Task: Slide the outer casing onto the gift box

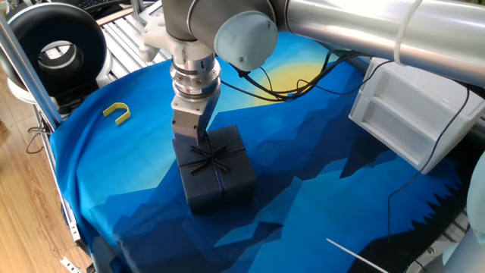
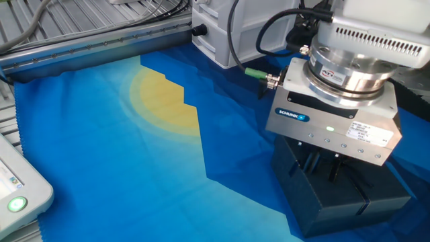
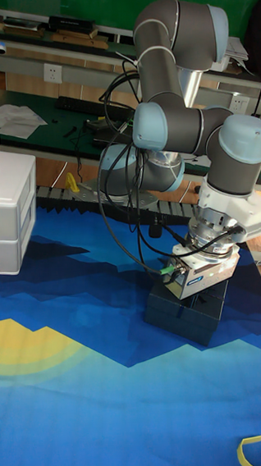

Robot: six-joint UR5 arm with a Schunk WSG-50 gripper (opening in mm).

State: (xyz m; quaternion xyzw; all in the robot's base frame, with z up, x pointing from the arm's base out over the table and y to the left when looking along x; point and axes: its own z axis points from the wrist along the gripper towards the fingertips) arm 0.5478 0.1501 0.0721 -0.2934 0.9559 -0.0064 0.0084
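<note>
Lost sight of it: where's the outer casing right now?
In one fixed view, the outer casing sits mid-cloth, directly under the hand, right of the yellow hook.

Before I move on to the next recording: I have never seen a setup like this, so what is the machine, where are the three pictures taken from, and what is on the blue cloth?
The machine is one grey jointed robot arm ending in a silver two-finger gripper. Two cameras look down at the table from different sides; the tall picture looks across the table and shows the whole arm.

On the blue cloth with a yellow sun print stands a dark navy-grey square cardboard box with a thin crossed ribbon and bow on top. This looks like the outer casing. No inner tray is visible, so whether the casing already covers one cannot be told.

The gripper sits right at the casing's back edge. Its fingers are nearly shut, but whether they hold anything cannot be told.

Also there: a small yellow U-shaped piece and a white plastic bin at the cloth's edge.
</note>
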